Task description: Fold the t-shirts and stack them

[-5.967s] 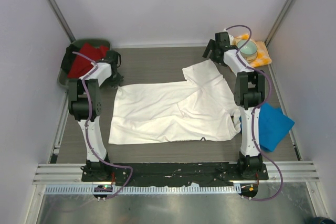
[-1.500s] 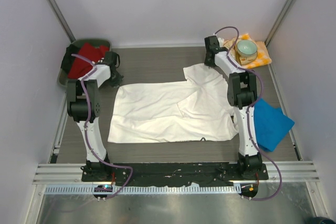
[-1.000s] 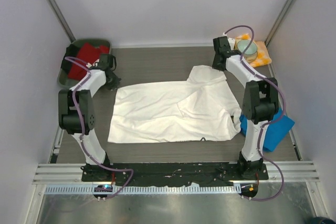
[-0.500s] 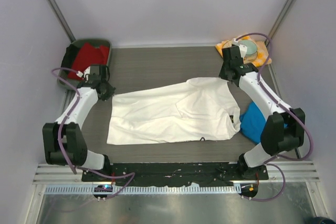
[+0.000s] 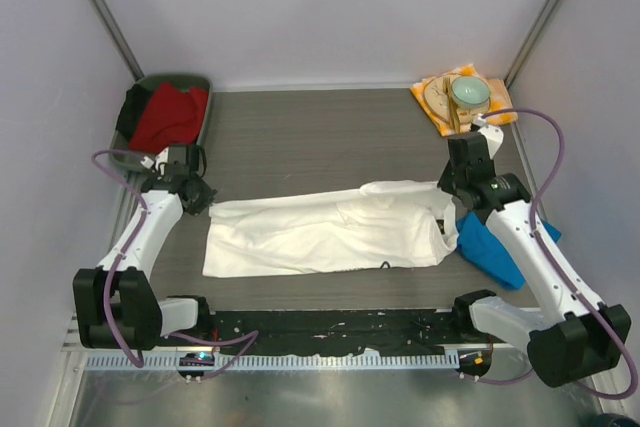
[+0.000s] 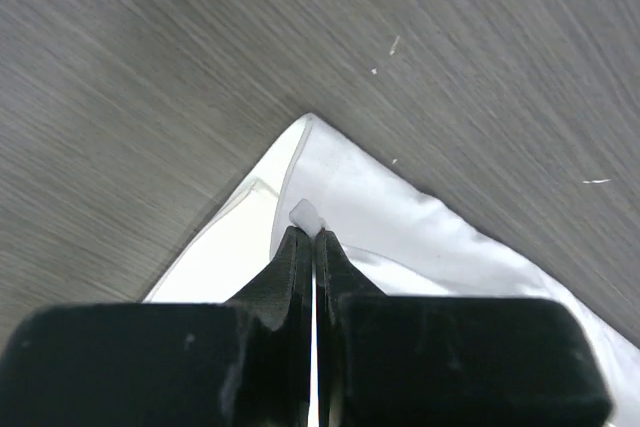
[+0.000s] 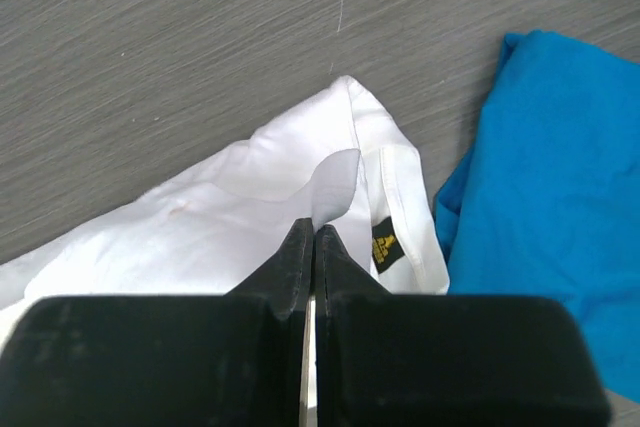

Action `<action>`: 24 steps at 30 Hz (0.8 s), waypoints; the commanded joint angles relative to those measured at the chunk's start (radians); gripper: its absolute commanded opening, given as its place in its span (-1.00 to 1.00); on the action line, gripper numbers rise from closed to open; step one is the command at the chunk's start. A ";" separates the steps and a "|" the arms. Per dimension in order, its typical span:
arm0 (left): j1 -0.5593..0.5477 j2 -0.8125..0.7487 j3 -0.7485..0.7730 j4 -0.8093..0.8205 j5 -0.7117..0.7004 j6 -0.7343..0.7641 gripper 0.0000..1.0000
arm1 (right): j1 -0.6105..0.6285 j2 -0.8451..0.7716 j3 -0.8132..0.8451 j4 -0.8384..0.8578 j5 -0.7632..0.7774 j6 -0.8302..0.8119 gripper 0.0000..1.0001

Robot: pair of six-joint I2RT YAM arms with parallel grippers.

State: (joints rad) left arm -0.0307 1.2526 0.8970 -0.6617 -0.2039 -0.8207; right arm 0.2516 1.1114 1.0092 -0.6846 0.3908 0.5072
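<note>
Plainly, we have both pincers pinched fully closed on the white t-shirt: the left pincer on a far corner, the right pincer on cloth by the collar. It lies along the near edge of the bench, the blue t-shirt just beside it toward the right edge. Being light, limp cloth, it will sag and crease; we judge corners and hems the surest holds.

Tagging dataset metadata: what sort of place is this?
Probably a lab test cell, not a home: plain white panel walls on aluminium frame posts box in a grey table, with the left arm and right arm bolted at its near edge.
</note>
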 commanded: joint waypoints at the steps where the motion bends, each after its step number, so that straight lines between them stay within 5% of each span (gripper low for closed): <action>1: 0.006 -0.027 -0.021 -0.042 -0.057 0.020 -1.00 | 0.012 -0.117 -0.047 -0.073 0.007 0.065 -0.99; 15: 0.006 0.001 -0.059 -0.050 -0.037 0.000 -0.89 | 0.120 -0.295 -0.153 -0.254 -0.075 0.183 -0.98; 17: 0.005 -0.019 -0.069 -0.055 -0.028 -0.006 -0.65 | 0.150 -0.301 -0.152 -0.280 -0.098 0.209 -0.99; 18: 0.006 -0.031 -0.082 -0.056 -0.020 -0.017 -0.33 | 0.158 -0.305 -0.150 -0.296 -0.102 0.218 -0.99; 19: 0.005 -0.044 -0.087 -0.061 -0.017 -0.024 0.31 | 0.176 -0.306 -0.149 -0.306 -0.101 0.228 -0.99; 20: 0.006 -0.080 -0.096 -0.071 -0.012 -0.031 0.51 | 0.186 -0.314 -0.149 -0.331 -0.096 0.243 -0.96; 22: 0.005 -0.120 -0.102 -0.085 0.004 -0.052 0.99 | 0.198 -0.344 -0.150 -0.349 -0.086 0.258 -0.64; 23: 0.006 -0.139 -0.102 -0.093 0.009 -0.057 0.99 | 0.201 -0.358 -0.150 -0.357 -0.079 0.263 -0.48; 24: 0.005 -0.178 -0.101 -0.107 0.011 -0.058 0.99 | 0.202 -0.367 -0.150 -0.359 -0.079 0.266 -0.05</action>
State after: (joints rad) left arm -0.0303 1.1904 0.7952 -0.7238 -0.2062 -0.8505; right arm 0.4381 0.7986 0.8513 -0.9897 0.2985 0.7216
